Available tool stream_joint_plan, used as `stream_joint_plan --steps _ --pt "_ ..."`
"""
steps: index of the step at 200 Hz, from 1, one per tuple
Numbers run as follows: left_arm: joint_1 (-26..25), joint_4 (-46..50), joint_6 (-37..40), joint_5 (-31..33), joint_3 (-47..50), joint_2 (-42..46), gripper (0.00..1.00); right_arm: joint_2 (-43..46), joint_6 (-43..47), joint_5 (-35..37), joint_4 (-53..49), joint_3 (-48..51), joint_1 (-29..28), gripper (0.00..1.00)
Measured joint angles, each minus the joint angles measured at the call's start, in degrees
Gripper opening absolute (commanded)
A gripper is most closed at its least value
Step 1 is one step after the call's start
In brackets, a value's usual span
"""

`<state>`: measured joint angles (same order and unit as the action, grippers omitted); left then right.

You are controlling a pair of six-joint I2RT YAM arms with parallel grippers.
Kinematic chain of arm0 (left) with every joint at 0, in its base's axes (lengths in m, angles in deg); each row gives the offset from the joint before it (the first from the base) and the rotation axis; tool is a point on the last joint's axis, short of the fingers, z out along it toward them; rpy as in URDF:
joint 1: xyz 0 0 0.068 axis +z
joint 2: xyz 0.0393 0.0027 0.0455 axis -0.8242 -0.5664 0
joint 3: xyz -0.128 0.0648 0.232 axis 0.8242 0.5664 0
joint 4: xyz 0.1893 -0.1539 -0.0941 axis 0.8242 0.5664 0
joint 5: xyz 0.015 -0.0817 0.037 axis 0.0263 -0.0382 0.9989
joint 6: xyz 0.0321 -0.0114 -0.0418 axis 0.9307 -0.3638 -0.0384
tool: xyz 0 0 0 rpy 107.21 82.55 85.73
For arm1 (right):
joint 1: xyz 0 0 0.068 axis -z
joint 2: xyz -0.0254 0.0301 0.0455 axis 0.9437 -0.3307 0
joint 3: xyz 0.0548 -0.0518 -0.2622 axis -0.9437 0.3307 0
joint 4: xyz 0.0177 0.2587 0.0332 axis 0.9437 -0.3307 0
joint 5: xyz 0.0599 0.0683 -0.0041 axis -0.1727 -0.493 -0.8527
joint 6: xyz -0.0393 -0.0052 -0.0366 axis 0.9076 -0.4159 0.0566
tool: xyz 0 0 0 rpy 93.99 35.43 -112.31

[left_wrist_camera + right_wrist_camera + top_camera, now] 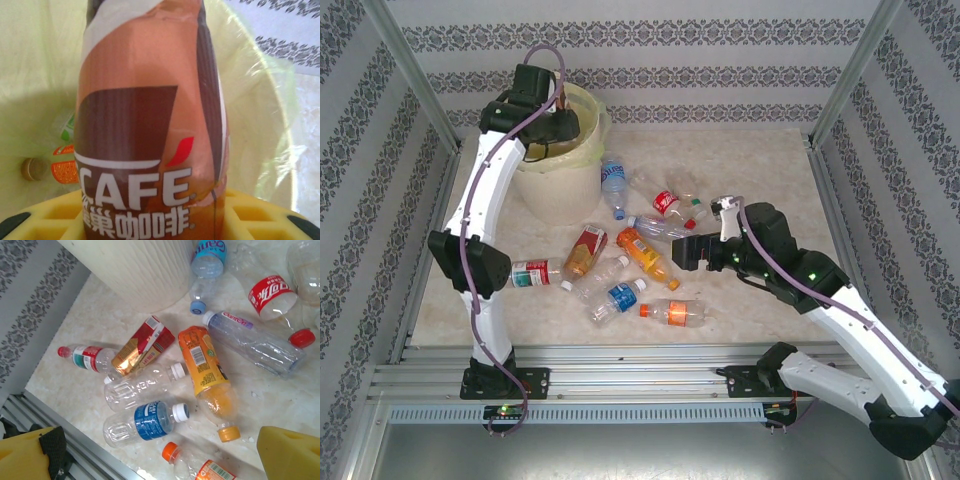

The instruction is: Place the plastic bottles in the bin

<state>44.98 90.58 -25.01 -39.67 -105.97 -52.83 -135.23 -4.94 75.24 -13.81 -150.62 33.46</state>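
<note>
Plastic bottles (645, 255) are my work. One of them, the brown coffee bottle (150, 125), is pinched between the yellow fingers (255, 215) of my left gripper (552, 125), over the open mouth of the bin (560, 190). Below it, on the bin's bagged bottom, lies an orange-labelled bottle (62, 170). My right gripper (692, 252) hangs spread wide, holding nothing, above the table (780, 180). Near it the others lie scattered on their sides: an orange drink bottle (207, 372), a blue-labelled bottle (150, 421), a red-and-gold bottle (142, 346).
</note>
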Motion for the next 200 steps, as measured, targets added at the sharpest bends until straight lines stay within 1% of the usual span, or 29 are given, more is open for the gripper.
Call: stream_joint_plan --steps 28,53,65,114,166,200 --pt "0.39 2.08 -0.09 -0.35 0.00 -0.61 0.54 -0.59 0.00 0.13 -0.76 0.00 0.00 0.98" --pt "0.76 2.69 0.15 -1.09 0.00 -0.61 0.67 -0.39 -0.02 0.24 -1.73 0.00 0.00 0.98" --pt "0.90 2.91 0.39 -1.57 0.02 -0.61 0.70 -0.37 -0.15 0.37 -2.12 0.00 0.00 0.98" --pt "1.27 2.86 2.10 -3.04 0.04 -0.24 1.00 -0.35 -0.63 1.38 -2.78 0.00 0.00 0.98" --pt "1.27 2.89 3.13 -3.54 -1.20 1.86 1.00 -0.37 -0.63 2.78 -3.52 0.00 0.00 0.98" --pt "1.27 2.89 4.07 -5.79 -1.40 5.44 1.00 -0.63 -1.38 3.93 -4.79 0.00 0.02 0.98"
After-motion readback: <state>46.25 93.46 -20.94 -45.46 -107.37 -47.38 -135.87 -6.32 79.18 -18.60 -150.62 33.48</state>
